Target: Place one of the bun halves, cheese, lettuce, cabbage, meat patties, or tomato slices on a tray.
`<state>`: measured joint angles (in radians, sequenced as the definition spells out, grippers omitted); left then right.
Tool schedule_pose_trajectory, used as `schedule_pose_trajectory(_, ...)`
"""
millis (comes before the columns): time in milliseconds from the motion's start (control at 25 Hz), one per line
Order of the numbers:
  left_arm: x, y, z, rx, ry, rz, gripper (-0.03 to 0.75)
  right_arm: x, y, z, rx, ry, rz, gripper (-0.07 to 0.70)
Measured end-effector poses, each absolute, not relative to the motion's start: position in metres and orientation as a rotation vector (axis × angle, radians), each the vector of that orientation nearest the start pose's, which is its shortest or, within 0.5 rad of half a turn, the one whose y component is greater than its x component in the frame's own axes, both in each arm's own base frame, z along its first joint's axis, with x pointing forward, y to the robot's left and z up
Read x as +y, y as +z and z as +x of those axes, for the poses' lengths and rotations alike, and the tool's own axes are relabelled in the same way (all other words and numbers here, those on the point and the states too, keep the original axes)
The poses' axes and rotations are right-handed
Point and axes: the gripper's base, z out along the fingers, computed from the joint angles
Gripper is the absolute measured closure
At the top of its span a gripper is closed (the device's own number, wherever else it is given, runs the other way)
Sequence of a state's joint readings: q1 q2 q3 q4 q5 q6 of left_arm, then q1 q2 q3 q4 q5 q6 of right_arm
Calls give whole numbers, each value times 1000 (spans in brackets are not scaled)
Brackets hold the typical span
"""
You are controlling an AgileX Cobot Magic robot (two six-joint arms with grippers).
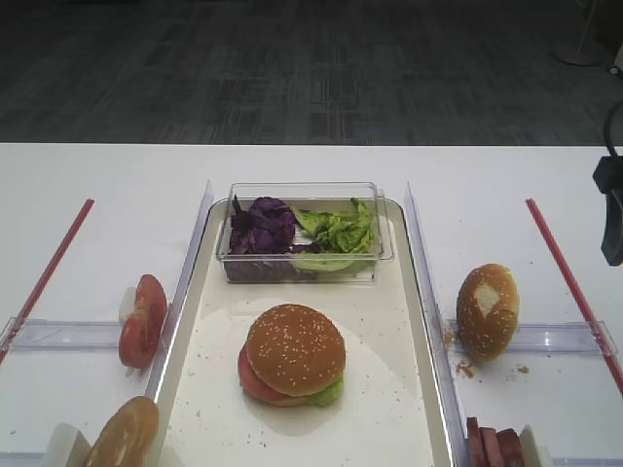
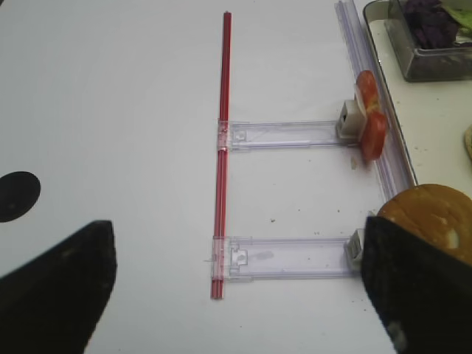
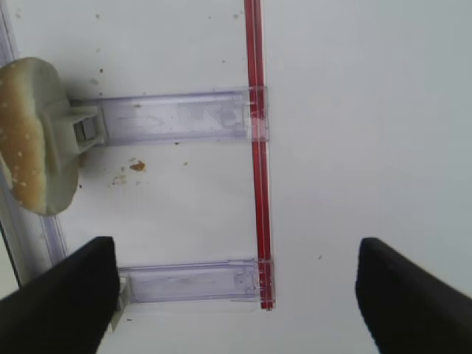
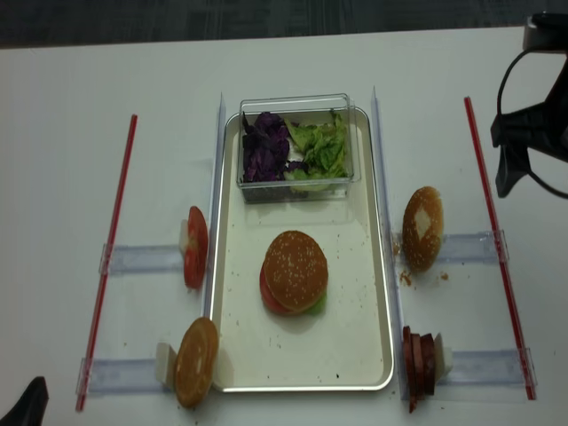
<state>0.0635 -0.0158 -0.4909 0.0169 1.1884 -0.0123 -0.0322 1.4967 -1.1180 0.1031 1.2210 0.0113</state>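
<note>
While above table, right gripper (image 3: pixel 236 295) wide, empty

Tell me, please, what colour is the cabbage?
Dark purple cabbage, clearest in the exterior high view.

Seeded bun half (image 4: pixel 295 268) on tray (image 4: pixel 357 355)

The right gripper (image 3: pixel 236 295) hangs wide open at the frame's right edge — the left gripper (image 2: pixel 236 287) likewise gapes, empty.
</note>
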Motion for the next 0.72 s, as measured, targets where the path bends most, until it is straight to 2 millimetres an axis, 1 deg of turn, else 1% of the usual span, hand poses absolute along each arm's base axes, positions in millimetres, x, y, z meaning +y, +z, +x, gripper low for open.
schedule_pose_trajectory(120,1,265,-12,2164,50,-84,97,1,276,255,3042,148,110,-31)
schedule_pose_trajectory(320,1,265,-12,2164,50,-84,97,1,302,229,2933,144,98,-31)
schedule_pose_trajectory(440,1,265,-12,2164,50,-84,97,2,309,211,2900,143,94,-31)
schedule_pose_trajectory(600,1,265,-12,2164,50,-84,97,3,304,186,2894,141,79,-31)
schedule_pose_trajectory(720,1,265,-12,2164,50,-84,97,3,294,167,2903,140,70,-31)
